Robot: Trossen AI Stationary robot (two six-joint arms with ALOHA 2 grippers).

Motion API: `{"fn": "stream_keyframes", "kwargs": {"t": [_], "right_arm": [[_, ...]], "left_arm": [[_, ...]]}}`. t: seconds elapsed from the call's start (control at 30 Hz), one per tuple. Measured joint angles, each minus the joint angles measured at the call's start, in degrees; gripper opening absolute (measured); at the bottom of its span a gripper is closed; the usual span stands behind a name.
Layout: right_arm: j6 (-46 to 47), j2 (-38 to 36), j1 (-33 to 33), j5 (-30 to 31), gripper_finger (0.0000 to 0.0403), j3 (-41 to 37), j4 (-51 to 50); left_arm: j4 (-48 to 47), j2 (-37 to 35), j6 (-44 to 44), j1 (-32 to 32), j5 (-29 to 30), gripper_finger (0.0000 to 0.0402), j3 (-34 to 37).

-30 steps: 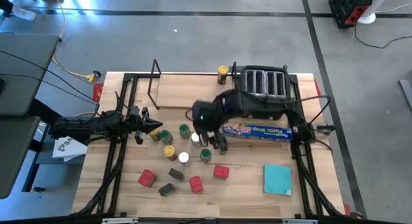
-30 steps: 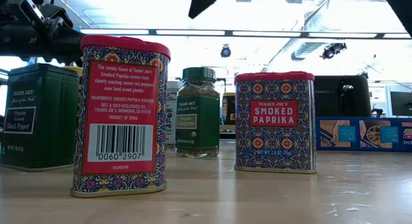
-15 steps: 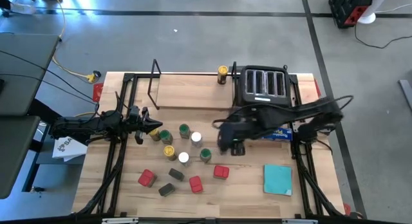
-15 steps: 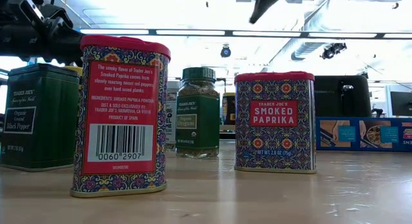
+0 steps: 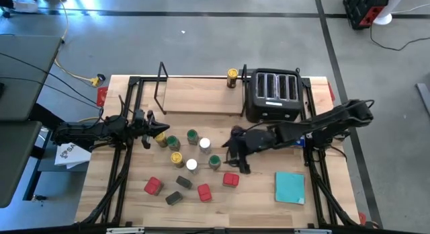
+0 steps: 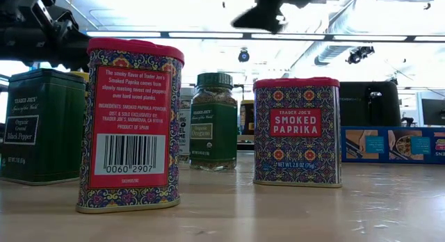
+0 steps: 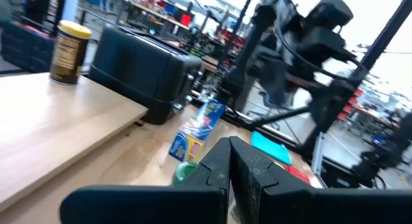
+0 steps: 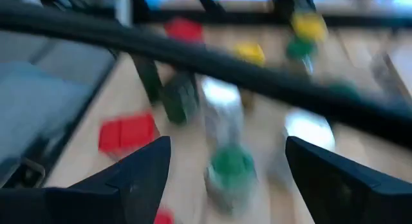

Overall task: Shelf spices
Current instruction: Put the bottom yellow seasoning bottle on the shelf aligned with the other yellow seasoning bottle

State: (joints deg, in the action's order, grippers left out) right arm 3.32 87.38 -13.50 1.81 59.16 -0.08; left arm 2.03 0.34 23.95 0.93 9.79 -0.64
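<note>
Spices stand in a loose group on the table's middle: jars with green lids (image 5: pixel 193 135), white lids (image 5: pixel 205 145) and yellow lids (image 5: pixel 176 158), red tins (image 5: pixel 230 179) and dark tins (image 5: pixel 184 182). One yellow-lidded jar (image 5: pixel 232 75) stands on the right end of the shelf (image 5: pixel 198 93), a light-wood plank at the far side. My right gripper (image 5: pixel 233 157) hangs open above the table just right of the group, holding nothing. In its wrist view a green-lidded jar (image 8: pixel 228 172) lies ahead of the open fingers (image 8: pixel 129 179). My left gripper (image 5: pixel 158 132) waits shut at the left.
A black toaster (image 5: pixel 272 93) stands at the far right beside the shelf. A blue wrap box (image 7: pixel 196 130) lies in front of it, mostly under my right arm in the high view. A flat teal square (image 5: pixel 289 187) lies near the right front.
My right arm has folded back, its elbow drawn out past the table's right edge. Its gripper has gone from above the jars a little toward the table's right edge and down, tipping from pointing steeply down to a shallow slant. It has stayed open. The spices have not moved.
</note>
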Motion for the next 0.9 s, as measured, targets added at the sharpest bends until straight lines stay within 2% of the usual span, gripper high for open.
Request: {"fn": "stream_keyframes", "kwargs": {"t": [0.13, 0.27, 0.57, 0.7, 0.83, 0.9], "right_arm": [[-9.3, 6.1, 1.1, -2.1, 0.0302, 3.0, 13.3], [-11.7, 14.2, 2.8, -2.8, 0.0302, 14.0, 13.3], [-9.5, 34.0, 4.2, -4.0, 0.0302, 48.8, -19.5], [-3.1, 42.9, 4.1, -2.4, 0.0302, 62.9, -29.2], [-1.8, 50.6, 4.1, -0.5, 0.0302, 75.1, -37.5], [-1.8, 51.8, 4.0, -0.2, 0.0302, 74.8, -37.0]], "left_arm": [[1.3, 0.0, 0.8, 0.0, 0.9, 0.0003, 0.0], [1.8, 0.0, 3.0, 0.0, 3.3, 0.0003, 0.0], [1.7, 0.0, 4.4, 0.0, 3.4, 0.0003, 0.0], [1.5, 0.0, 4.4, 0.0, 3.4, 0.0003, 0.0], [1.0, 0.0, 4.4, 0.0, 3.4, 0.0003, 0.0], [0.7, 0.0, 4.4, 0.0, 3.4, 0.0003, 0.0]]}}
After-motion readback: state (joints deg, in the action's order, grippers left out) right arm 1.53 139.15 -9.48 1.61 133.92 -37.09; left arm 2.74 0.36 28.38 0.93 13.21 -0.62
